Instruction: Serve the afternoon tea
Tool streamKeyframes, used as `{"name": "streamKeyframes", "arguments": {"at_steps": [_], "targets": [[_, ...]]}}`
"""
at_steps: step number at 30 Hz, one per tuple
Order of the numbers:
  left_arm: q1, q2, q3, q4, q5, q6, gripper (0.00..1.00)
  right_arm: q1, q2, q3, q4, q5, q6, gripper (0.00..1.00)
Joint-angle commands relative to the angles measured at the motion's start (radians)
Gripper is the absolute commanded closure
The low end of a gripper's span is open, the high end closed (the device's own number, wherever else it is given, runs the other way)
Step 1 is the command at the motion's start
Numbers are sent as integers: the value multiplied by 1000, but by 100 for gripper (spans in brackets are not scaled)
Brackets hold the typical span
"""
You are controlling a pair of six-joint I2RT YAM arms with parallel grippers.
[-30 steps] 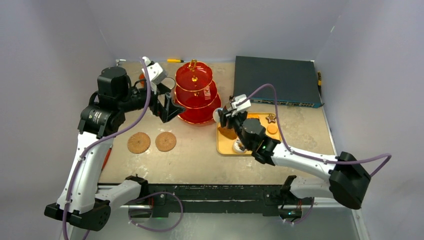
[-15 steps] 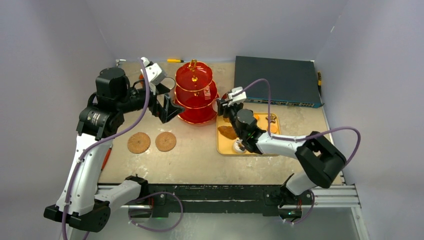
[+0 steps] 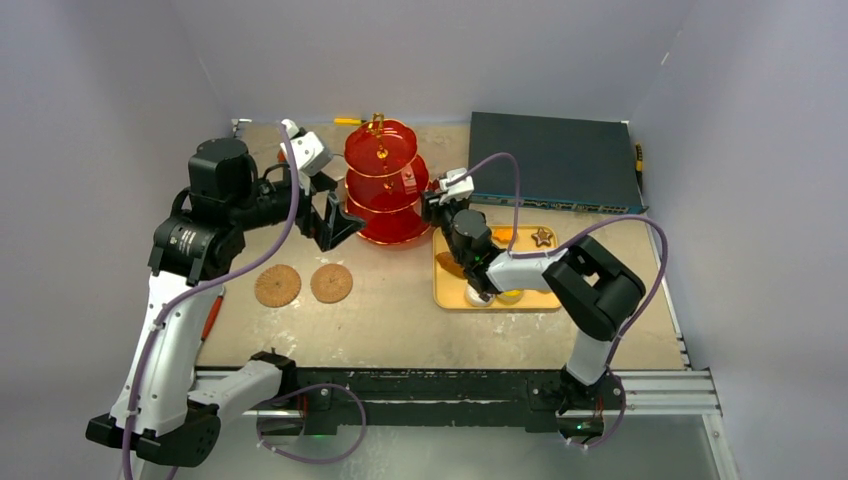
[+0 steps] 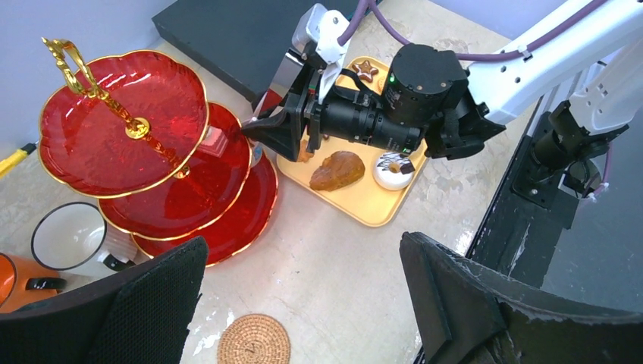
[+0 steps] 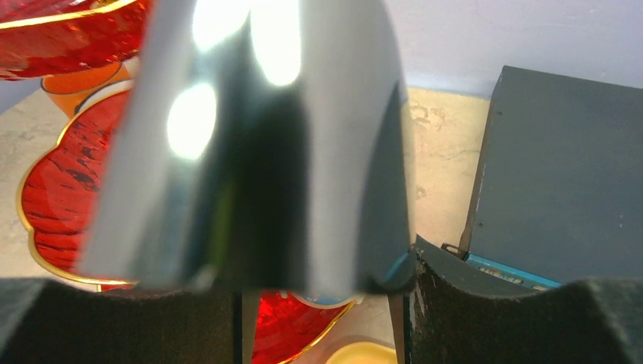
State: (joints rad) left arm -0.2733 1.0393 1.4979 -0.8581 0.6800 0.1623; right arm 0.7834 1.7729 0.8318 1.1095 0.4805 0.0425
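Now your right end effector (image 3: 432,208), clamped on a shiny item (image 5: 258,152), reached the red stand (image 3: 385,185) and nudged it, so placing looked near. Your left end effector (image 3: 342,220) gaped apart.

The red 3-tier stand with gold handle (image 3: 380,185) is tipping and sliding leftward. The right gripper (image 3: 432,207) is reaching further left, up against its right edge, while the right arm (image 3: 600,280) is folding its elbow inward.
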Motion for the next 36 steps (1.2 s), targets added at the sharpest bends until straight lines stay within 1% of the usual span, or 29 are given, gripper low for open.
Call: {"name": "streamKeyframes", "arguments": {"at_steps": [1, 3, 8, 12, 15, 21, 27, 29, 36], "targets": [[-3, -17, 33, -15, 2, 31, 2, -3, 2, 27, 105, 24, 30, 50], [-2, -15, 32, -13, 9, 28, 2, -4, 3, 15, 109, 30, 35, 44], [-3, -12, 30, -2, 14, 19, 2, -3, -32, -20, 112, 36, 40, 34], [-2, -10, 28, 10, 13, 7, 1, -3, -79, -71, 117, 23, 42, 28], [-3, -10, 27, 19, 13, 0, 1, -2, -106, -106, 121, 15, 43, 27], [-3, -7, 34, 24, 12, -4, 1, -2, -205, -188, 110, 2, 65, 28], [-2, 1, 33, 33, 16, -10, 1, -3, -324, -255, 42, -25, 83, 31], [-3, 2, 32, 38, 20, -13, 1, -2, -345, -261, 23, -36, 84, 33], [-3, 0, 30, 42, 20, -19, 1, 7, -341, -257, 11, -103, 135, 46]]}}
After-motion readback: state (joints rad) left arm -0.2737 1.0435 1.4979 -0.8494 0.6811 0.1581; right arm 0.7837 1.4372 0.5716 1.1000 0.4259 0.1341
